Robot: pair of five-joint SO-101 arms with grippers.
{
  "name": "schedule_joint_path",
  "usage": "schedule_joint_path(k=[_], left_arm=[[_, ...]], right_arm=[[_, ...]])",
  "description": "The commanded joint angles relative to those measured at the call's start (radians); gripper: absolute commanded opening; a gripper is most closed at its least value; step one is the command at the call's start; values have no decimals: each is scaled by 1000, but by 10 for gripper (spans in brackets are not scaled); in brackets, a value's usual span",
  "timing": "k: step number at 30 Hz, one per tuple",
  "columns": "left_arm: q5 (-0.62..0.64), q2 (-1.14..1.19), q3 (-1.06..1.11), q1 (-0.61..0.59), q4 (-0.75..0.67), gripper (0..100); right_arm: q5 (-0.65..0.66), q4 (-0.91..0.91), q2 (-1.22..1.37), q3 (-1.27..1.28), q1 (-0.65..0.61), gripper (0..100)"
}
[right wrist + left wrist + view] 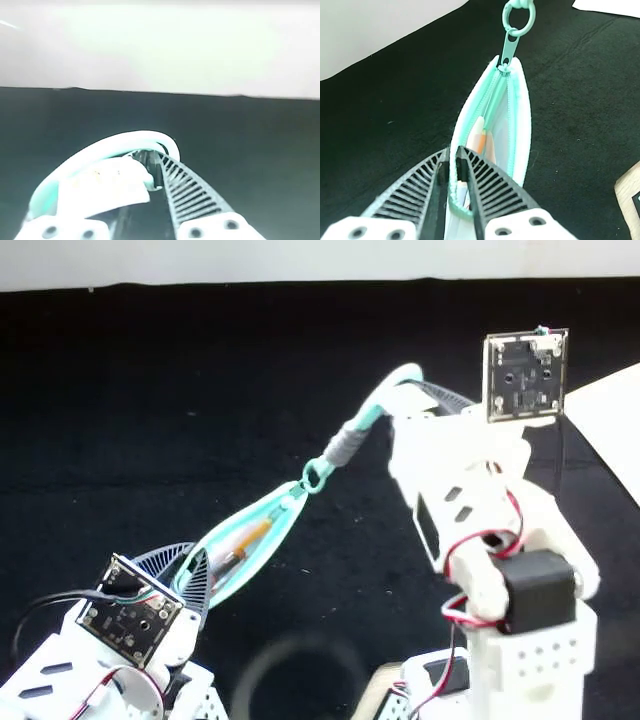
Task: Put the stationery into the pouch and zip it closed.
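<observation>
- fingers of the left gripper [452,150] are pinched onto the near end of the pouch [520,125]; those of the right gripper [150,167] are clamped on its wrist strap [95,155].
- the pouch's near end is hidden behind the left fingers. of the pens [479,136] inside, the orange and white upper parts and darker lower parts show. in the right wrist view the strap is blurred at the pinch point.
- the pouch is mint green with pale sides. its zip [495,100] gapes along most of its length, with the slider [509,50] and ring [520,17] at the far end.
- in the high view it stretches over the black table [150,390], its long axis running diagonally from the left gripper at lower left to the right gripper at upper right, opening upward.
</observation>
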Motion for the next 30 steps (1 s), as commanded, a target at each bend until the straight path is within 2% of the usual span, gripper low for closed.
schedule_joint_path(k=[1,8,16,24,30], left_arm=[[-9,7,53,-24,40,6],[-9,7,-74,-24,46,6],[-9,8,-130,-24,46,6],[-9,8,-174,-24,46,7],[-9,8,-171,-22,48,7]], right_arm=[[35,54,-10,-122,-50,7],[49,62,-10,-133,-65,7],[52,59,-18,-143,-67,7],[54,64,-8,-294,-67,7],[54,59,-8,-260,-67,7]])
